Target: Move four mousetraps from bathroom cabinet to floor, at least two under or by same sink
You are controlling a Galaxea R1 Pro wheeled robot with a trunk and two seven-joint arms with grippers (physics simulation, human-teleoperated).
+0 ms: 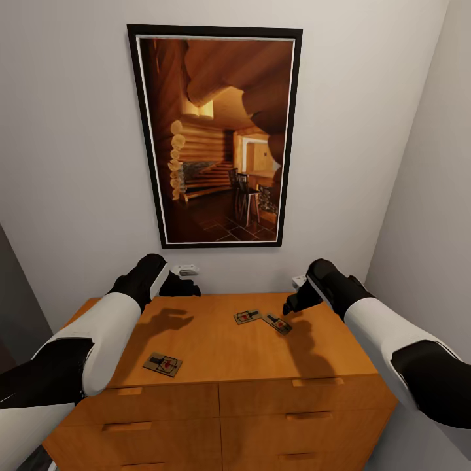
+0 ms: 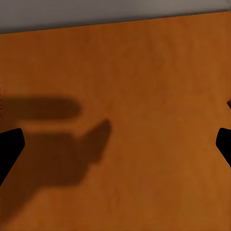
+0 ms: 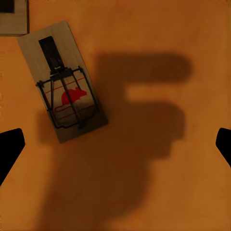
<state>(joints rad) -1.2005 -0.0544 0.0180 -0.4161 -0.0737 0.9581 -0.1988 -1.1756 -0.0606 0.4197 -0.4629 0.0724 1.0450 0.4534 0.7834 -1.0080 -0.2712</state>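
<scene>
Three small flat brown wooden mousetraps with wire and red marks are seen on the orange-brown wooden cabinet (image 1: pixel 216 353): one (image 1: pixel 163 364) near its front left edge, two (image 1: pixel 248 316) (image 1: pixel 277 323) just beside each other towards the back right. The left claw (image 1: pixel 186 286) is held above bare cabinet top with its fingers (image 2: pixel 9 149) spread wide. The right claw (image 1: pixel 293 304), likewise spread open and empty, is held over a mousetrap (image 3: pixel 64 84).

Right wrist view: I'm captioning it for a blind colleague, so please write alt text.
A mousetrap with a red mouse mark lies flat on the orange-brown cabinet top, off to one side of the open right end effector, whose shadow falls beside it. Another trap's corner shows at the picture's edge.
</scene>
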